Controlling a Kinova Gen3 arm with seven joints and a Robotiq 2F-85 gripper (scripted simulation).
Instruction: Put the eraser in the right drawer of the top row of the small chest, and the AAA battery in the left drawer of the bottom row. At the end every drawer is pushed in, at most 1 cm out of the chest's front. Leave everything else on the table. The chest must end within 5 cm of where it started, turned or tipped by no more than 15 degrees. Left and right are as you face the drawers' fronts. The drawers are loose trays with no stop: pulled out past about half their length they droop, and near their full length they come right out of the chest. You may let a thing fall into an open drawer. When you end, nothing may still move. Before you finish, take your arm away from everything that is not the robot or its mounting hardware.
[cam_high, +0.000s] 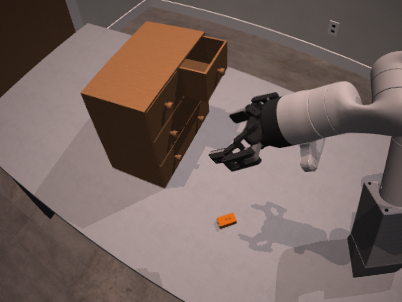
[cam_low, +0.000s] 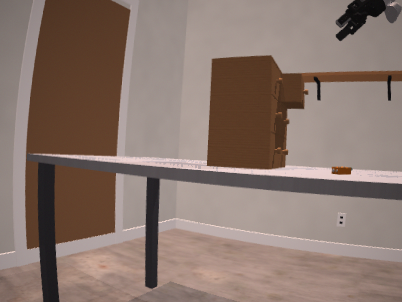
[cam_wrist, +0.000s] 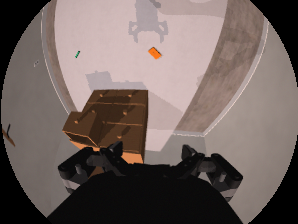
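Note:
An orange block (cam_high: 227, 220) (cam_low: 342, 170) (cam_wrist: 155, 53), seemingly the eraser, lies on the table in front of the chest (cam_high: 135, 62) (cam_low: 240, 110) (cam_wrist: 144, 120). A tiny green-and-dark stick (cam_wrist: 77, 54), perhaps the AAA battery, lies on the table in the wrist view; I cannot find it in the top and exterior views. The top row's right drawer (cam_high: 216, 65) (cam_low: 295, 91) (cam_wrist: 79, 125) is pulled out and holds no distinct object that I can see. The other drawers look in or nearly in. My gripper (cam_high: 228, 136) (cam_low: 341, 29) (cam_wrist: 152, 150) is wide open, empty, high above the table before the chest.
The table (cam_high: 150, 235) (cam_low: 175, 170) (cam_wrist: 115, 30) carries the chest and the orange block. The arm's base (cam_high: 372, 235) stands on the side facing the drawer fronts. The pulled-out drawer juts from the chest's front.

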